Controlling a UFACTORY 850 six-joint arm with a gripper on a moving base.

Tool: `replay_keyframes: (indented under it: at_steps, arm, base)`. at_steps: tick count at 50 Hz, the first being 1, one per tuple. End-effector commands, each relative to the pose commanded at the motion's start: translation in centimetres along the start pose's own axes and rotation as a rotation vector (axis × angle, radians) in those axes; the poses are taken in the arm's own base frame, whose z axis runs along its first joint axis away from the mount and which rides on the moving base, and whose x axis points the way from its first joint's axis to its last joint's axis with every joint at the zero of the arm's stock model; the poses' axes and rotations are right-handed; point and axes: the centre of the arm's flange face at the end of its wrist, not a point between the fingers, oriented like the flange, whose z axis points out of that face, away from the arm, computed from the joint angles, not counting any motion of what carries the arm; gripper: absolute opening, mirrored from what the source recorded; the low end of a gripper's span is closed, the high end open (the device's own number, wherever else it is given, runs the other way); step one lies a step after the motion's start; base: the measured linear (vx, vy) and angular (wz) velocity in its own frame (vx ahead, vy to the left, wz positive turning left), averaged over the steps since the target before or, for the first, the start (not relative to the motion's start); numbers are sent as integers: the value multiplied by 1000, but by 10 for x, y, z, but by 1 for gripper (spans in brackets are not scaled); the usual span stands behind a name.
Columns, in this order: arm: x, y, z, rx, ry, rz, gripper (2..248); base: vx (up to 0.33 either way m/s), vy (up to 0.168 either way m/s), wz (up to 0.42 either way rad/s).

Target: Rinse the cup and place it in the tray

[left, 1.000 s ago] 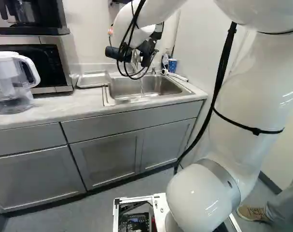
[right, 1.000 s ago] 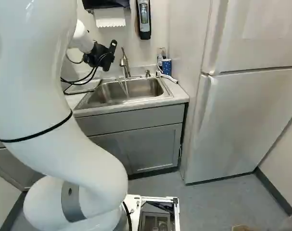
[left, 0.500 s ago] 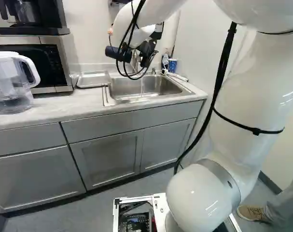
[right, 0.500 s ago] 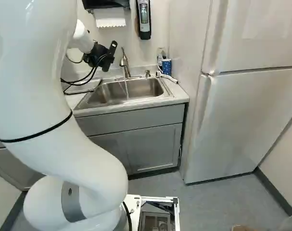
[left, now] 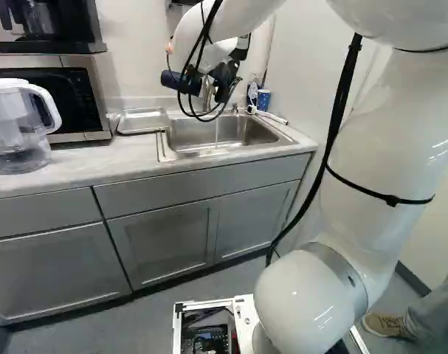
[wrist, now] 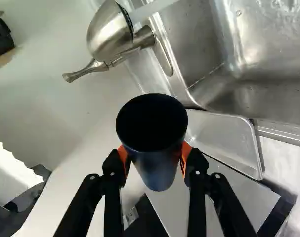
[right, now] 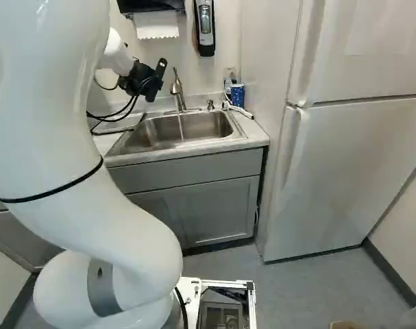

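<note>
The gripper (left: 196, 83) is up beside the tap, left of it in the left base view, with the dark blue cup (left: 177, 81) in its grasp. Seen from the wrist, the gripper (wrist: 153, 157) has its orange pads on both sides of the cup (wrist: 158, 168); the wide dark end faces the camera. Water runs from the metal tap (wrist: 107, 32) into the sink (right: 153, 133), apart from the cup. On the counter, left of the sink, lies the shallow metal tray (left: 142, 121), which shows beyond the cup as a tray (wrist: 226, 140) in the wrist view.
A water pitcher (left: 17, 129) and a microwave (left: 46, 92) stand on the counter left of the tray. Behind the sink's right corner are a patterned blue cup (right: 238, 94) and a bottle (left: 253, 91). A fridge (right: 345, 164) stands at the right.
The water stream, slanted and broken a second ago, now falls straight and thin. The arm, the held cup and the base show no visible shift.
</note>
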Motion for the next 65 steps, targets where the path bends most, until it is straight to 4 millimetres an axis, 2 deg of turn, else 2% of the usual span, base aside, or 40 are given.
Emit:
replay_keyframes:
  at_steps: [32,65]
  arm:
    - [0,0,0,0,0,-29,121]
    - [0,0,0,0,0,-354,121]
  base:
    - [0,0,0]
    - [0,0,0]
